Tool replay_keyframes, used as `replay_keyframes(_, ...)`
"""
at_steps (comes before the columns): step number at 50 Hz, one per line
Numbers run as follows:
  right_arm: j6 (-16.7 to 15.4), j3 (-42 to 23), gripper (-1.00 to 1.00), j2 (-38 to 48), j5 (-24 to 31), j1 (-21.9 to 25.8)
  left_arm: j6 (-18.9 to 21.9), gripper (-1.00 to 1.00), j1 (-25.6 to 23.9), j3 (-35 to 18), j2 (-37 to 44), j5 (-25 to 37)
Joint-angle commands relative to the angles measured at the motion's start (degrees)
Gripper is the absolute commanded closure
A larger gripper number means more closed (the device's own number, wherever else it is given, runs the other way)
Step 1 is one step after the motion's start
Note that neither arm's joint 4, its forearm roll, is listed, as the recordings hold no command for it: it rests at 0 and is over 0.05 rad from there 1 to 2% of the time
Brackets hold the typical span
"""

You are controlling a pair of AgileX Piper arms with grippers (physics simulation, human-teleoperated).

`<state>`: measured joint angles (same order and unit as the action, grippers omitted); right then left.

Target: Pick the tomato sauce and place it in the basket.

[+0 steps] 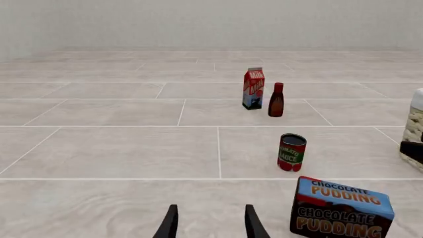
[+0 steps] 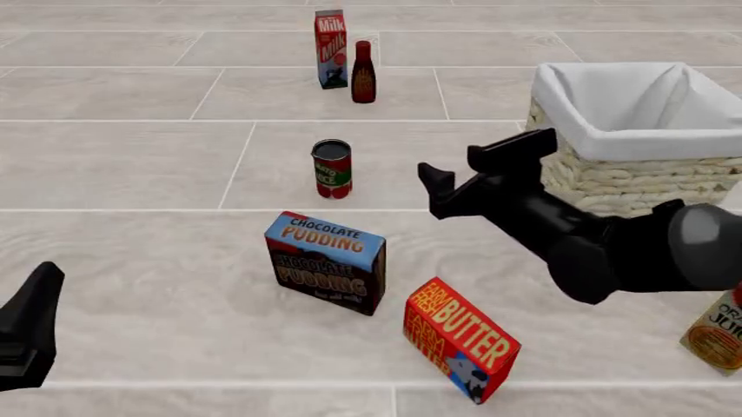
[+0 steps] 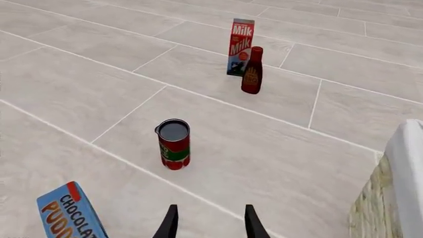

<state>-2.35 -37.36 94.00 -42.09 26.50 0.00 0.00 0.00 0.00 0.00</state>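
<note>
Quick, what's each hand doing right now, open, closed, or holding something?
Left hand: open, holding nothing.
Right hand: open, holding nothing; the tomato sauce stands untouched ahead of it.

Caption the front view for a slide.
Right claw open, between sauce can and basket.

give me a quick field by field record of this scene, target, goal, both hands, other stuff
target: tomato sauce, upright on the table, untouched
goal: basket, far right, nothing seen inside
right hand: open, empty, between the tomato sauce and the basket
left hand: open, empty, low near left
behind target: milk carton and brown bottle, upright side by side
nearer than target: chocolate pudding box, butter box
right edge: juice carton, partly cut off
</note>
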Motion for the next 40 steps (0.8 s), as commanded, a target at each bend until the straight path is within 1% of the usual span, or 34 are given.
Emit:
replay_keyframes(1,-0.69,-2.54,-1.00,3.42,0.29,1.33,0.00,-1.00,0.00,0.00,0.00,0.00)
replay_keyframes(17,-1.63,-6.13,-1.00,5.16,2.16,2.88,0.00,-1.00,0.00,0.00,0.00,0.00)
replay_keyframes(19,-0.82,-6.79,-1.00,5.48,2.82,3.37,0.00,-1.00,0.00,0.00,0.00,0.00)
replay_keyframes(20,-1.53,-7.07,-1.00,5.89,2.75,3.36,0.00,-1.00,0.00,0.00,0.00,0.00)
replay_keyframes(23,-1.79,-8.27,-1.00,6.93,3.22,3.45,0.00,-1.00,0.00,0.00,0.00,0.00)
replay_keyframes(40,-1.97,-12.82,-1.00,11.65,4.18,3.62,0.00,-1.00,0.00,0.00,0.00,0.00)
